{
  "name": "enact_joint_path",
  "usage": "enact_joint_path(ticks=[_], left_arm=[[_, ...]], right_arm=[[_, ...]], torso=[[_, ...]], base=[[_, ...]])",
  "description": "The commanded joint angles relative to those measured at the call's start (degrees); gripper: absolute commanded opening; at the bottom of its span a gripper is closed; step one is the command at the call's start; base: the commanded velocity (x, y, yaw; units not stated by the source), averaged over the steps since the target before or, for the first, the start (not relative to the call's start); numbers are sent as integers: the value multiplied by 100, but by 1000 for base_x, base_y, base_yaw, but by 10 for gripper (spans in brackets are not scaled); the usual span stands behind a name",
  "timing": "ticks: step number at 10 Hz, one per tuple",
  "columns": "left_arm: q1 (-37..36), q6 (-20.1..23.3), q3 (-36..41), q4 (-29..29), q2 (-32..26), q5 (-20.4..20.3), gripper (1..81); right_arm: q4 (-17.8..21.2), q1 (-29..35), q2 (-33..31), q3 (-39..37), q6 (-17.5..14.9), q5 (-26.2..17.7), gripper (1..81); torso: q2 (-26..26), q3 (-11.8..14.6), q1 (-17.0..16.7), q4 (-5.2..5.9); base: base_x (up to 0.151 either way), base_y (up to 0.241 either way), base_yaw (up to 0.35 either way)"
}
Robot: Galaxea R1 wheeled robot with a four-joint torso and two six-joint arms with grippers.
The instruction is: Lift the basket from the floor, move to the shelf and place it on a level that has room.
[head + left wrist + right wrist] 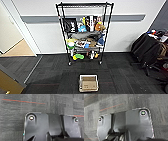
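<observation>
Above the floor (12, 112), both arms hanging over bare carpet, wrist cameras looking down at dark tiles crossed by thin red lines; cannot tell whether either tool is open or closed, nor which arm is nearer. Ahead of the robot and low in the head view, sitting squarely on the floor: the basket (88, 83), pale, long axis running side to side, roughly centred between the arms. Beyond the basket, well apart, standing against the white wall (125, 32): the shelf (84, 32), lower tiers crowded with things, the level (84, 4) at the top looking bare. Off to the right of the shelf, a dark chair (146, 51). Probably calling for reaching forward and down, straight ahead.
</observation>
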Motion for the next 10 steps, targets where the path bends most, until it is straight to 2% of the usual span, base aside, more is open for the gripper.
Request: enact_joint_path(ticks=[1,10], left_arm=[[-215,26,31,8,-80,309,811],[-171,26,14,-9,-98,300,811]], right_arm=[[50,183,-74,-27,12,-331,811],[41,200,173,-326,12,-331,811]], torso=[[0,0,0,0],[0,0,2,0]], base=[[122,0,0],[123,0,0]])
